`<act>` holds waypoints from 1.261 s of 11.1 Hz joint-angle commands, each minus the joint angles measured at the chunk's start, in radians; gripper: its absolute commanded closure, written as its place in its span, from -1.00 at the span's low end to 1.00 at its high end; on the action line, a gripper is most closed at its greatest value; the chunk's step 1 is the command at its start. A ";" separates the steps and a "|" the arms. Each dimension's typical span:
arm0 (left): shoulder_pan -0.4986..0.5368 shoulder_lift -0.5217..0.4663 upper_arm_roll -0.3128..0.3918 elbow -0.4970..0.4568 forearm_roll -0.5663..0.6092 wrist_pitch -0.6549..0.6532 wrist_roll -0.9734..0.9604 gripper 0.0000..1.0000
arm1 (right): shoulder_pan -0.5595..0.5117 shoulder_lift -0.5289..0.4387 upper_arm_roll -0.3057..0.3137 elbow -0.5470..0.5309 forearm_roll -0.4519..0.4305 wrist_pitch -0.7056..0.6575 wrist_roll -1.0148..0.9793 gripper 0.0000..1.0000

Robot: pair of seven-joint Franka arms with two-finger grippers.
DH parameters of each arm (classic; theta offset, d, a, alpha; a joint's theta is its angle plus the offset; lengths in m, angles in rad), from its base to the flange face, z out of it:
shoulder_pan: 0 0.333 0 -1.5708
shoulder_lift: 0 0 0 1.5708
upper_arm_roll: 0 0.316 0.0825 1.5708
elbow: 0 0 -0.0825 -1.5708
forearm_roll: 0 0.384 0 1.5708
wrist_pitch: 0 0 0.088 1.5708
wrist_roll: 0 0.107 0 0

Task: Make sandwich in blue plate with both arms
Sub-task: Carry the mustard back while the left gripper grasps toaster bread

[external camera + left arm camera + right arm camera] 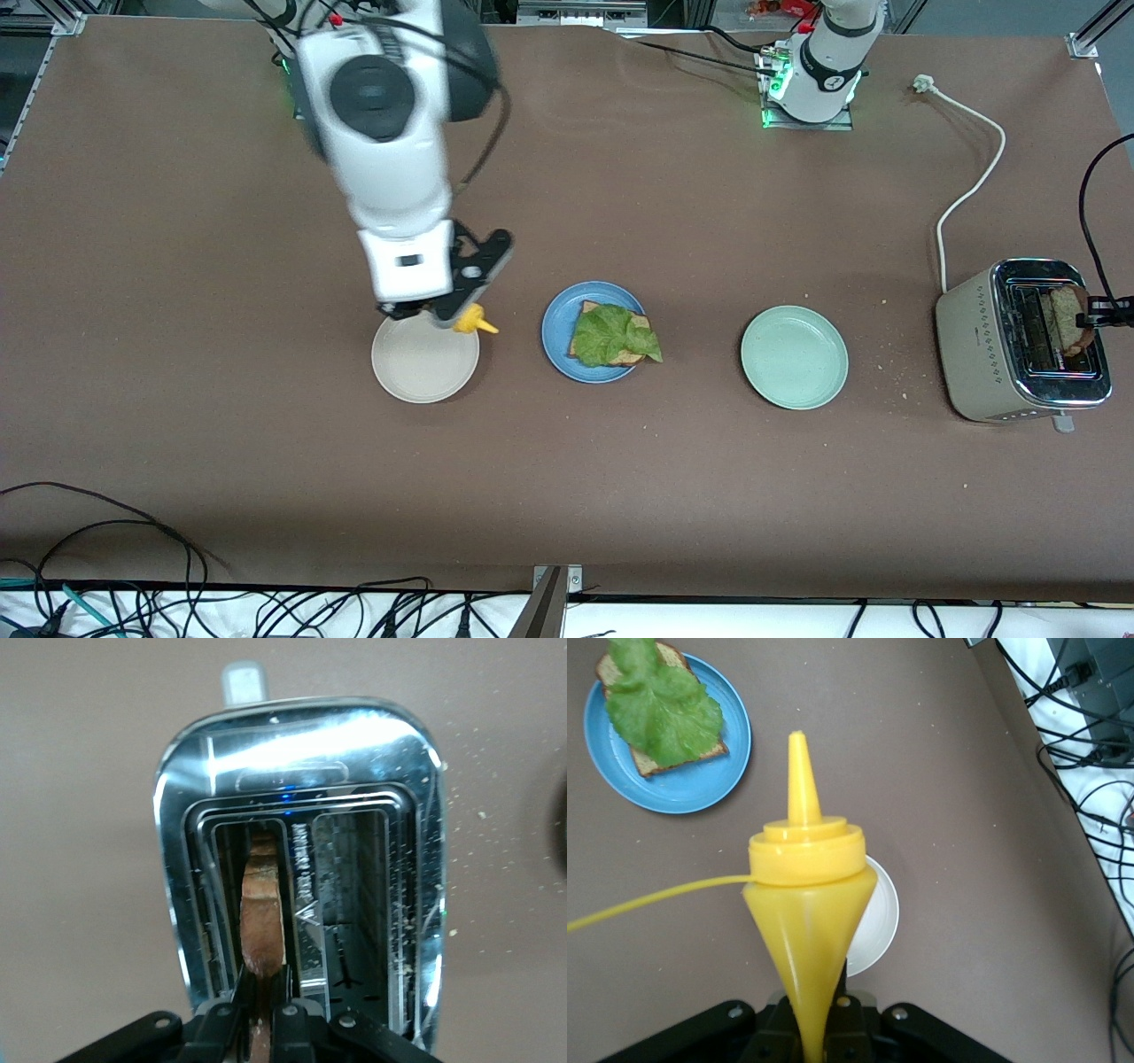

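3 plates sit in a row across the brown table as we look down on it: a beige plate toward the right arm's end, the blue plate in the middle, and a pale green plate toward the left arm's end. On the blue plate we have 1 slice of brown bread with a ruffled lettuce leaf lying on top of it, and no second slice over it yet.

At the left arm's end of the table stands a silver toaster, its white cord running off toward the arm bases. We see the left gripper right over the toaster's top, its 2 fingers pinched onto the upper edge of a bread slice that stands upright in 1 of the 2 slots. The other slot beside it shows only crumbs on its walls.

Over at the right arm's end, the right gripper hangs over the beige plate, clamped tight on a yellow squeeze bottle. From the wrist camera we see its cone-shaped nozzle pointing away from the fingers. In the front view the bottle's tip pokes out sideways, over the edge of the beige plate toward the blue plate.
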 commanded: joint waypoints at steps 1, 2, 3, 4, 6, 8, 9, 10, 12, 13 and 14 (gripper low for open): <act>0.004 -0.044 -0.010 0.018 0.061 -0.023 0.019 1.00 | -0.158 -0.150 0.024 -0.155 0.192 0.002 -0.198 1.00; 0.002 -0.068 -0.013 0.018 0.061 -0.024 0.018 1.00 | -0.207 -0.168 0.024 -0.180 0.238 -0.010 -0.273 1.00; 0.001 -0.093 -0.019 0.022 0.063 -0.046 0.018 1.00 | -0.253 -0.175 0.021 -0.195 0.294 -0.032 -0.342 1.00; -0.007 -0.114 -0.026 0.033 0.063 -0.090 0.016 1.00 | -0.316 -0.175 0.023 -0.204 0.341 -0.046 -0.429 1.00; -0.036 -0.139 -0.048 0.111 0.061 -0.217 0.015 1.00 | -0.417 -0.169 0.026 -0.226 0.414 -0.067 -0.569 1.00; -0.039 -0.142 -0.135 0.198 0.045 -0.352 0.013 1.00 | -0.517 -0.161 0.041 -0.260 0.480 -0.072 -0.686 1.00; -0.039 -0.145 -0.184 0.214 0.043 -0.383 0.014 1.00 | -0.580 -0.161 0.079 -0.287 0.520 -0.072 -0.747 1.00; -0.039 -0.147 -0.244 0.217 0.013 -0.406 0.013 1.00 | -0.673 -0.159 0.157 -0.313 0.534 -0.072 -0.804 1.00; -0.044 -0.145 -0.325 0.217 -0.035 -0.414 -0.002 1.00 | -0.880 -0.131 0.323 -0.358 0.582 -0.072 -0.931 1.00; -0.042 -0.131 -0.371 0.216 -0.076 -0.412 -0.016 1.00 | -0.926 -0.100 0.346 -0.369 0.614 -0.070 -1.008 1.00; -0.062 -0.113 -0.382 0.214 -0.137 -0.412 -0.048 1.00 | -0.953 -0.063 0.349 -0.375 0.655 -0.072 -1.106 1.00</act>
